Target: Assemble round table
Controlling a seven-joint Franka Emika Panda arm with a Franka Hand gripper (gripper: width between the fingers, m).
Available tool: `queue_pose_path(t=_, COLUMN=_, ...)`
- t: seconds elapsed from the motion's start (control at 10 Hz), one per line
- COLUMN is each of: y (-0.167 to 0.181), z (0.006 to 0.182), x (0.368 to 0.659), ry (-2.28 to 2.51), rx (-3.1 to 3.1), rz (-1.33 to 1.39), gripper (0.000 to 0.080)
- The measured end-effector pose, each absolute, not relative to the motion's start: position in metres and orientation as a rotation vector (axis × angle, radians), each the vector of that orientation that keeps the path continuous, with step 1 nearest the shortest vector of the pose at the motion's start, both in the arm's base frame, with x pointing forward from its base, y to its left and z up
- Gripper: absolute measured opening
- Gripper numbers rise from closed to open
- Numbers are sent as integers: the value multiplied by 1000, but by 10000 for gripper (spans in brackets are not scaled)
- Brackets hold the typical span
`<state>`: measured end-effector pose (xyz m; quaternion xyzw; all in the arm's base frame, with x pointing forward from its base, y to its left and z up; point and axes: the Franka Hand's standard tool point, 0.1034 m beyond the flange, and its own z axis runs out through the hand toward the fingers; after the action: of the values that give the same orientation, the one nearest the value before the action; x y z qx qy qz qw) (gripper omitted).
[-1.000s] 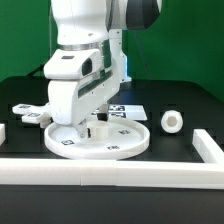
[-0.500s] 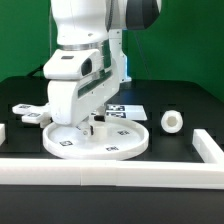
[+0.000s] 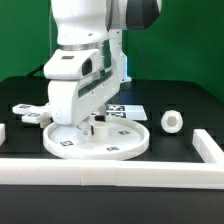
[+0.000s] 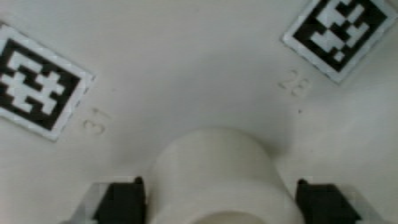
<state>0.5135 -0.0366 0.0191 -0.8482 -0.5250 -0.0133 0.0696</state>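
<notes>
The large white disc top [image 3: 70, 143] lies flat on the black table, and it fills the wrist view [image 4: 196, 70] with two square markers. The short white cylindrical leg [image 3: 98, 126] stands upright near the disc's middle. In the wrist view the leg [image 4: 214, 175] sits between the two black fingers [image 4: 121, 200]. My gripper [image 3: 96, 126] reaches straight down and is shut on the leg, with the fingers close against its sides. The flat cross-shaped base [image 3: 35, 114] lies behind the disc, at the exterior view's left.
A short white cylindrical piece [image 3: 173, 121] lies on its side at the exterior view's right. The marker board [image 3: 128, 109] lies behind the disc. Long white border bars [image 3: 110, 168] run along the front and the right side [image 3: 208, 148].
</notes>
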Motion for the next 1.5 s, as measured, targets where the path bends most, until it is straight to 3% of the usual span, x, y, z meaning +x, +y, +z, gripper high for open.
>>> queue_pose_path(t=1.0, y=31, z=17, x=552, ry=-1662, rx=-2500, rz=-73, gripper=409)
queue_pose_path(t=1.5, y=32, z=18, x=554, ry=-1698, rx=-2510, rz=-50, gripper=441)
